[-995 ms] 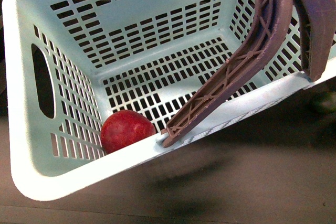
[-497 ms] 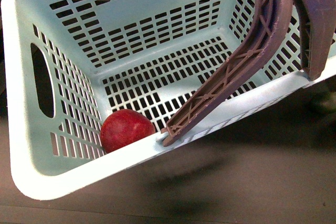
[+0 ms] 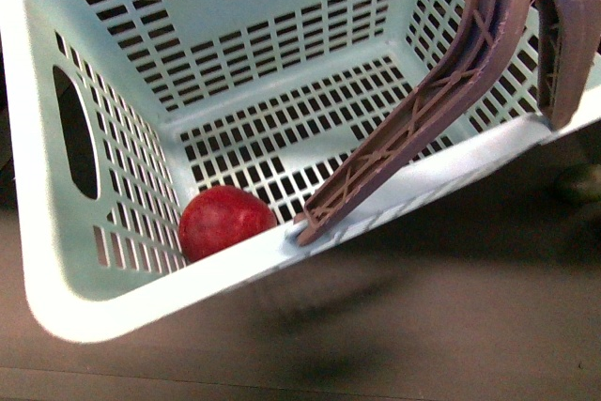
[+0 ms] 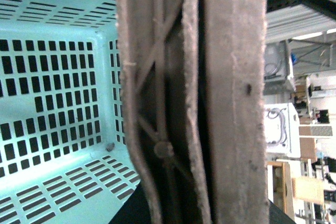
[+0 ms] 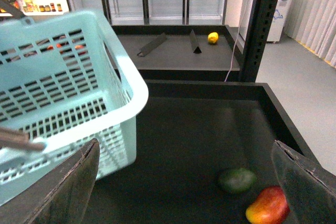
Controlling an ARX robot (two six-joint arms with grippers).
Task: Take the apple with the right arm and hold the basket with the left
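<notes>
Hanging basket (image 3: 113, 312): clear of the dark tabletop (image 3: 451, 326), tipped, with its near left corner lowest in the front view.
apple (image 3: 225, 221): inside the basket, on the slotted floor in that low near left corner, touching the near wall and partly hidden behind the rim.
handles (image 3: 441, 91): both brownish-purple, swung up together at the basket's right side, running out past the top edge of the front view.
left wrist view: handles (image 4: 157, 103) fill the middle, pressed side by side, with the basket (image 4: 52, 27) interior beside them.
left hand: holding the basket by its handles.
right hand (image 5: 186, 144): spread wide with nothing between its fingers (image 5: 73, 187), hovering above the tabletop (image 5: 184, 124) just beside the basket (image 5: 121, 72).
other fruit: green fruit (image 5: 237, 179) and red-orange fruit (image 5: 268, 208) close together on the tabletop beyond the right hand; yellow fruit (image 5: 212, 37) on a farther shelf.
change from a second ago: basket slightly higher in the front view, far rim now more cut off at the top, near rim and handle pivot raised; apple in the same corner, carried up with the basket.
</notes>
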